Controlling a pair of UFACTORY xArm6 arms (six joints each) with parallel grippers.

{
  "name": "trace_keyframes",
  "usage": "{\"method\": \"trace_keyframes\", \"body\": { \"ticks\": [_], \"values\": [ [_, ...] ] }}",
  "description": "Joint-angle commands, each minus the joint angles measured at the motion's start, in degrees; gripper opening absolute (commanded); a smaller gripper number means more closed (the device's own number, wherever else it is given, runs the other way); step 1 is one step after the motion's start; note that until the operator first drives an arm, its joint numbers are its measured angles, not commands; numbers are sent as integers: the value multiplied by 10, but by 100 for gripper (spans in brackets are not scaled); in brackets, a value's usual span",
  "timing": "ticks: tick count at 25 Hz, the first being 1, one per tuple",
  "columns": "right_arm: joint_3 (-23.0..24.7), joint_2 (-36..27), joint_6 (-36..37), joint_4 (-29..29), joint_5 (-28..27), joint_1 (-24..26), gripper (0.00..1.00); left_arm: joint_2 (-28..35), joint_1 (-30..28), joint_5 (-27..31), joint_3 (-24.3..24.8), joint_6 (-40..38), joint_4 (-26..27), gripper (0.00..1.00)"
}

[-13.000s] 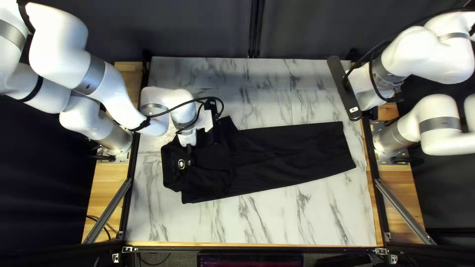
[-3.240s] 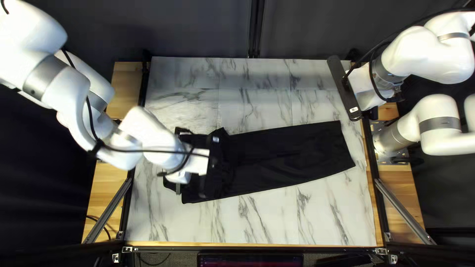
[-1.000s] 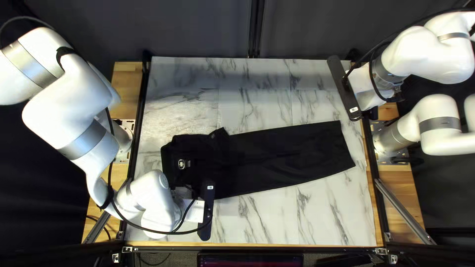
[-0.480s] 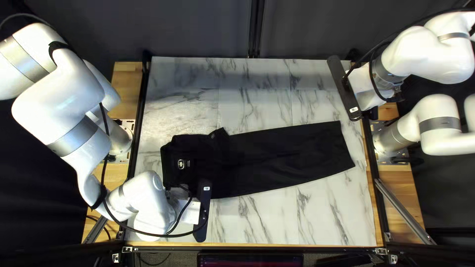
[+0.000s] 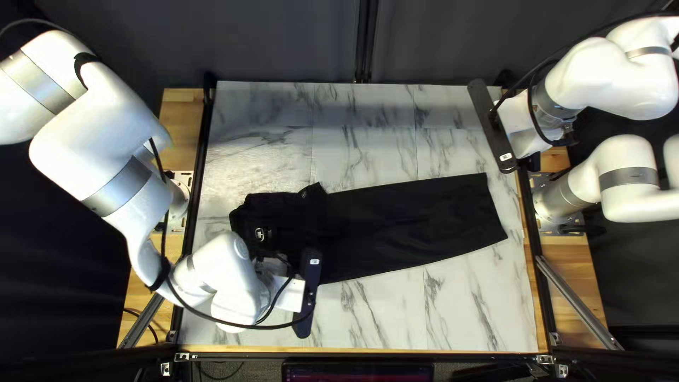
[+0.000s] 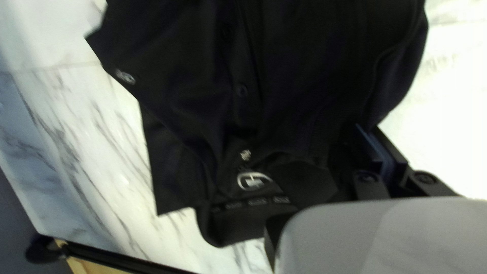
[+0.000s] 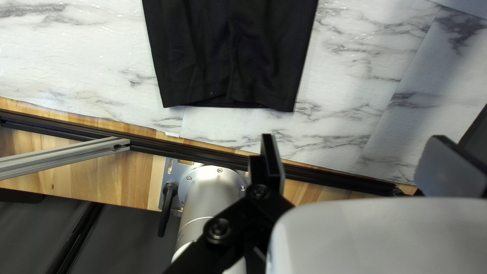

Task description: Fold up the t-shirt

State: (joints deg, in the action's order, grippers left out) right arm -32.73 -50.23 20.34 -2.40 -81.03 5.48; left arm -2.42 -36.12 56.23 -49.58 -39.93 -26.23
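Note:
In the top left view my left gripper (image 5: 272, 267) is at the near edge of the black t-shirt (image 5: 410, 226), beside the collar, its fingertips hidden. The left wrist view shows this gripper (image 6: 369, 129) with its fingers close together, shut on a gathered edge of the t-shirt (image 6: 299, 66); the collar (image 6: 238, 226) and its light logo lie beside it. My right gripper (image 5: 530, 161) stays off the shirt past the table's right edge. Seen from its own wrist, the right gripper (image 7: 355, 139) is open with nothing between its fingers, and the straight hem (image 7: 228, 96) lies ahead.
Marble-patterned tabletop (image 5: 368, 311) shows around the shirt. Black rails (image 5: 530, 233) run along the table sides, with slanted metal braces (image 5: 576, 301) near the front corners. A second white arm base (image 5: 555, 198) stands at the right of the top left view.
My left arm came from over the collar to the shirt's near edge; in the last half second it shifted right and slightly toward the far edge, pulling the collar area out of shape. My right arm stayed still.

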Motion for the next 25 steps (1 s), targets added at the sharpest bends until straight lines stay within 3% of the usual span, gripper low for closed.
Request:
{"method": "trace_keyframes", "body": {
  "ticks": [1,7,13,14,15,25],
  "values": [
    [0,0,0,0,0,0,100,-19,27,-3,-32,49,-15,0],
    [0,0,0,0,0,0,100,-55,63,-29,-70,107,-26,0],
    [0,0,0,0,0,0,100,-121,100,-91,-109,163,-23,0],
    [0,0,0,0,0,0,100,-126,104,-99,-110,169,-22,16],
    [0,0,0,0,0,0,100,-128,107,-105,-109,172,-21,100],
    [0,0,0,0,0,0,100,-25,105,-107,-18,187,-3,100]
  ]
}}
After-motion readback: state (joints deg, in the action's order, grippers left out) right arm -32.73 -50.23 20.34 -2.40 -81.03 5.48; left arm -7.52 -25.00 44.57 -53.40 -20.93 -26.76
